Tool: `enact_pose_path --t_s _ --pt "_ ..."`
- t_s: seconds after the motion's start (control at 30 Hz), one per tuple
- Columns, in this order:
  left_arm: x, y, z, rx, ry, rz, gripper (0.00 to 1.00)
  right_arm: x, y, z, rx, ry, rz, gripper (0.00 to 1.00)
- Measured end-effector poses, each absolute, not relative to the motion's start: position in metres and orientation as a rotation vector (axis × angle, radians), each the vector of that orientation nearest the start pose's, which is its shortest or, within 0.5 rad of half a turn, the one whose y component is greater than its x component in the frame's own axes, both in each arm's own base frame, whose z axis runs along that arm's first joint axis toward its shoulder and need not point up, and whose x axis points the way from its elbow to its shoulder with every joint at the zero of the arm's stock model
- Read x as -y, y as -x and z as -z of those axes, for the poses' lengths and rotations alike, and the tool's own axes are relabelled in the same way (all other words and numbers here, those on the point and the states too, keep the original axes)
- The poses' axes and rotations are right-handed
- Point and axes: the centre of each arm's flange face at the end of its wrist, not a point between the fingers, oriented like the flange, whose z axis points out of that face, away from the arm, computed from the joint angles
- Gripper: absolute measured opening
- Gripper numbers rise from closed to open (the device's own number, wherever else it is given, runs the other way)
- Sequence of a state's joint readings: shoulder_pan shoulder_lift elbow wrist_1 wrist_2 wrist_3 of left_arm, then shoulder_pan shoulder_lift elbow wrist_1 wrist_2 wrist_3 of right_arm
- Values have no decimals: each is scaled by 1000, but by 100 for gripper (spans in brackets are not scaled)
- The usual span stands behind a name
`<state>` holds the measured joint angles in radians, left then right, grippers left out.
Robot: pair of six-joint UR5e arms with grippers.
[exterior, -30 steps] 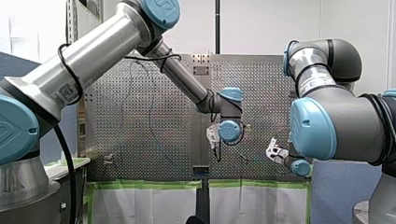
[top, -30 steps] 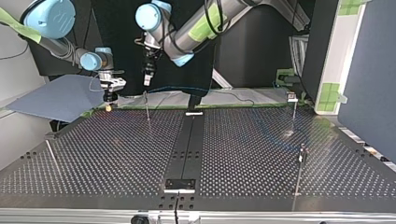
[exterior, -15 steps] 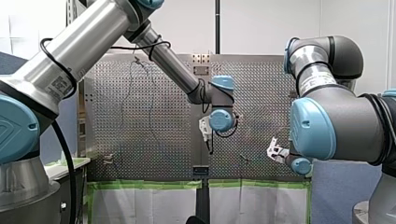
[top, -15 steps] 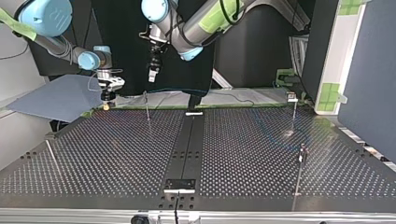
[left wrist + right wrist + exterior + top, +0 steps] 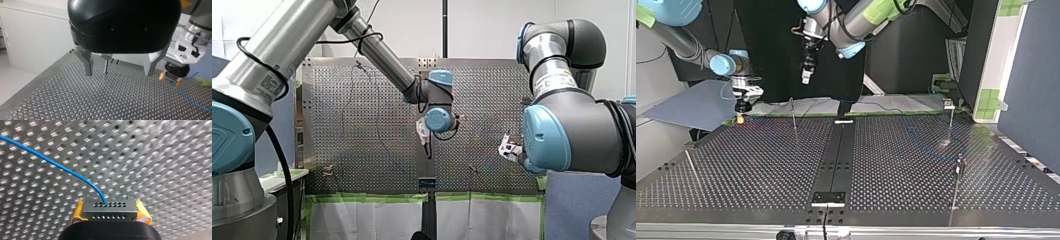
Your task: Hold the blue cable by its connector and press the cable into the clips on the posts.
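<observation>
Trailing from the grey connector (image 5: 110, 208), the blue cable (image 5: 62, 167) is shown leaving the connector's face and running ahead of the fingers and off to one side, low over the perforated table (image 5: 162, 157). The connector is pinched crosswise between the yellow pads (image 5: 79, 210) of my right gripper (image 5: 110, 212), so the cable's long axis is directed away from the fingers rather than across them. In the top view this gripper is placed at the table's far edge, at the view's left, with the nearest post (image 5: 793, 114) near it toward the view's middle. My left gripper (image 5: 119, 73) is held well above the table, its metal fingers (image 5: 88, 65) spread with nothing gripped. The right arm is judged the nearer to that post, and the coming move is judged to depend on the cable being brought sideways over the post's top. The clips are too small to be made out, so whether any holds cable cannot be told.
</observation>
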<state>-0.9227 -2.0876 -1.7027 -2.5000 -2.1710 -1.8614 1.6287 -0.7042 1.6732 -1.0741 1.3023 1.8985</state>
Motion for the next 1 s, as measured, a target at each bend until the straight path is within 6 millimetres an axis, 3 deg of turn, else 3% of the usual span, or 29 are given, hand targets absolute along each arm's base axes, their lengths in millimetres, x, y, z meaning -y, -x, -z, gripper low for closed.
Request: enact_pose_path --t_s 0.23,0.67,1.0 --pt "511 -298 -209 -1576 -3 518 100 642 -198 -48 1189 -1236 -1734 0" --pt "481 -284 -235 -1490 74 567 100 642 -199 -53 1184 -1231 -1740 0" --pt "459 -279 -219 -1474 90 567 100 641 -199 -53 1186 -1233 -1746 0"
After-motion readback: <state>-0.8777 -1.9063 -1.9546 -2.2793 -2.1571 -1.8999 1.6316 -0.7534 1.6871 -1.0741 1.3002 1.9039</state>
